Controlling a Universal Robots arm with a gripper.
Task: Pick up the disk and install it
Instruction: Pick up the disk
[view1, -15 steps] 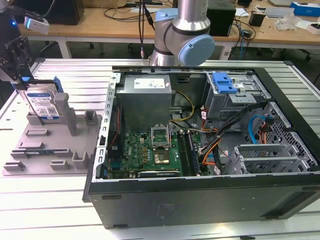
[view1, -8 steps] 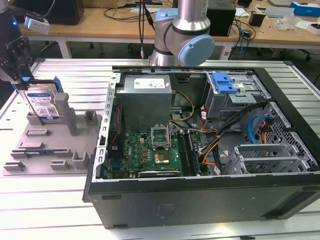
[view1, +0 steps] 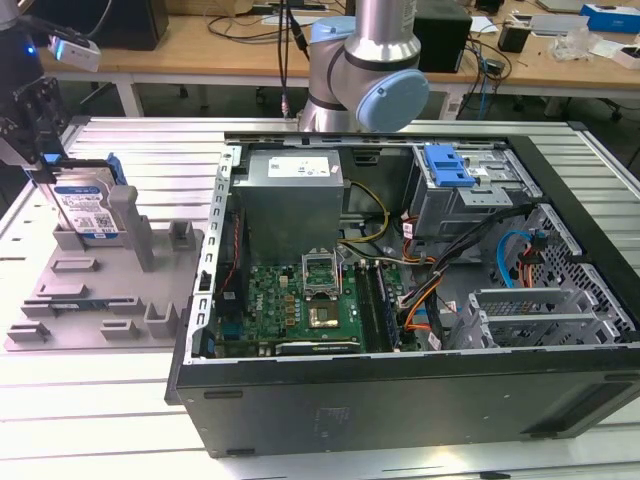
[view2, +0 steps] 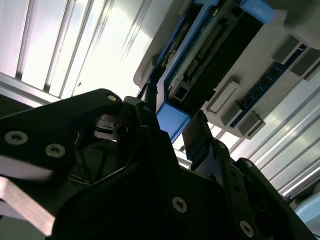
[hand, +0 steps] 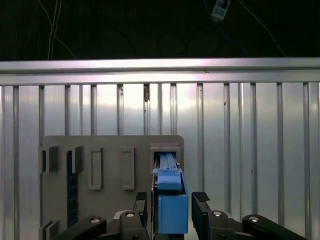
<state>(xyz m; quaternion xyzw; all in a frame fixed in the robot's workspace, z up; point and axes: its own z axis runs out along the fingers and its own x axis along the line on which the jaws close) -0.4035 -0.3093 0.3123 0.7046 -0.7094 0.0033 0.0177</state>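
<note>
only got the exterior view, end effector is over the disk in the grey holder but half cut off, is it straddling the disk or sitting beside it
Observer: Straddling. In the first wrist view the disk stands edge-on between the fingers of the end effector.
Operator: clamped yet
Observer: It seems not. A thin gap shows between the blue frame and one finger, so it looks open.
Operator: what's on the disk side i can't see
Observer: The second wrist view shows a dark back face with a row of contacts.
</note>
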